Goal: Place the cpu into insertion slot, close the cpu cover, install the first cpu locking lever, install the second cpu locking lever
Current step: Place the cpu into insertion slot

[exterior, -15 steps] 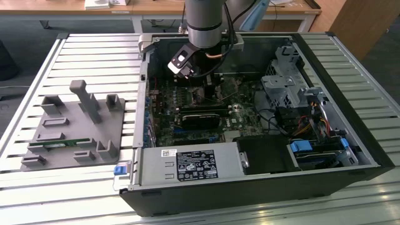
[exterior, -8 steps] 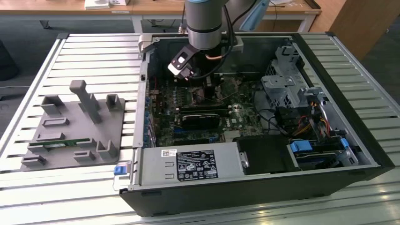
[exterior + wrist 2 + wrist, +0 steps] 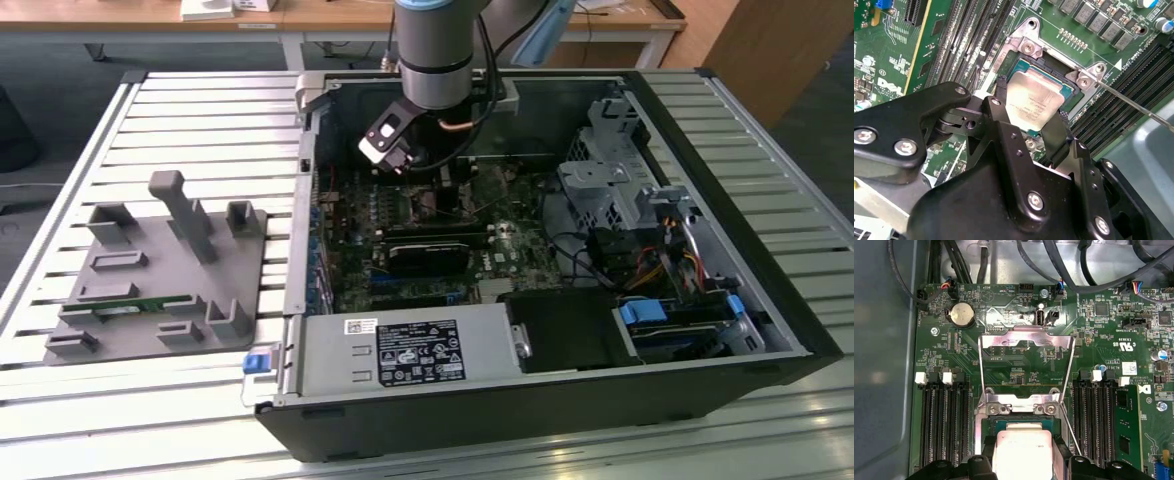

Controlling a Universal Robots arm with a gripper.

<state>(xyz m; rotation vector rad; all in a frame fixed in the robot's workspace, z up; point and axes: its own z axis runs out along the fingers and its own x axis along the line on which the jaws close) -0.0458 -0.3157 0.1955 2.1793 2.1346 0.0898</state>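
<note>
Both wrist views show the cpu, a square chip with a silver-grey top, between my black fingers. My gripper is shut on its sides. The chip sits just over the insertion slot, slightly tilted; whether it is seated I cannot tell. The cpu cover, a silver frame with a square window, stands swung open beyond the slot. A thin locking lever runs free beside the socket. In the exterior view my gripper reaches down inside the computer case.
Black memory slots flank the socket on both sides. A labelled power-supply box fills the case's near edge, a black card lies below the socket, and a drive cage with cables stands at the exterior view's right. A grey fixture sits outside the case.
</note>
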